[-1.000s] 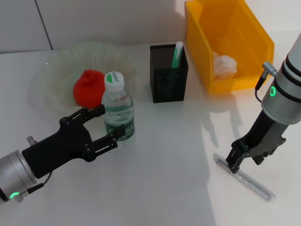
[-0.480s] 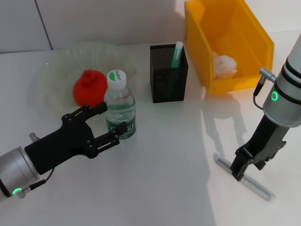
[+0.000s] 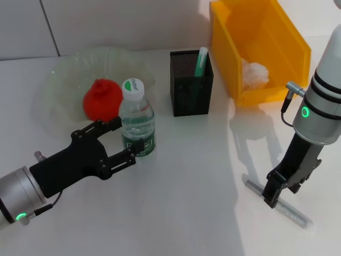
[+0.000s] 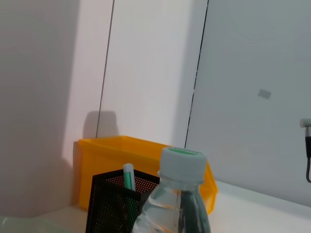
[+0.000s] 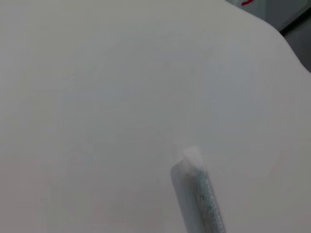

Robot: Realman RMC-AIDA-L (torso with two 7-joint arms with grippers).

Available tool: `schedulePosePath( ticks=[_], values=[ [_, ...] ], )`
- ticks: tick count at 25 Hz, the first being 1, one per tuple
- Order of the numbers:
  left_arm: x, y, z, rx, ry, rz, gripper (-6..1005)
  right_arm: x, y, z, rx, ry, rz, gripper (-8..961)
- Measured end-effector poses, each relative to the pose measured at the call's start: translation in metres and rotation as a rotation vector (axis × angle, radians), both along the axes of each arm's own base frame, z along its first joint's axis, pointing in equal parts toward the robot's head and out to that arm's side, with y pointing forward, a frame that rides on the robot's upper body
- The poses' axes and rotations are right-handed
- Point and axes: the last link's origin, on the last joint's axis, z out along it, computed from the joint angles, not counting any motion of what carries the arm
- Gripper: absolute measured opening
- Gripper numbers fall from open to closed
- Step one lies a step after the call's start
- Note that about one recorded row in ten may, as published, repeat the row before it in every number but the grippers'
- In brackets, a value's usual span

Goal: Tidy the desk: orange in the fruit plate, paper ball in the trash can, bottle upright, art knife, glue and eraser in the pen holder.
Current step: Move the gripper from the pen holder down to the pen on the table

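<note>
The bottle (image 3: 137,121) stands upright on the white desk, and my left gripper (image 3: 127,136) is shut on its body from the near left. Its white cap (image 4: 182,163) shows low in the left wrist view. The orange (image 3: 102,98) lies in the fruit plate (image 3: 64,74). The paper ball (image 3: 254,74) rests inside the trash can (image 3: 277,37). A green-and-white glue stick (image 3: 201,60) stands in the pen holder (image 3: 191,85). The grey art knife (image 3: 285,209) lies flat at the near right, with my right gripper (image 3: 279,192) open just over its left end. The knife (image 5: 200,200) also shows in the right wrist view. The eraser is out of view.
The pen holder (image 4: 116,206) and the trash can (image 4: 121,150) stand close behind the bottle. A grey panelled wall (image 3: 122,24) runs along the back of the desk (image 3: 197,176).
My right gripper has dropped lower toward the art knife. My left gripper has shifted slightly right with the bottle.
</note>
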Motion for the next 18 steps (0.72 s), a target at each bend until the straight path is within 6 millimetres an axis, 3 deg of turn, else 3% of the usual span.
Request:
schedulePosePath(
  ticks=[18],
  values=[
    [0.0036,0.0033,-0.0007,0.002,0.007,-0.018,787,0.001,0.0027,-0.0101,-0.079,-0.026,0.075,629]
  ],
)
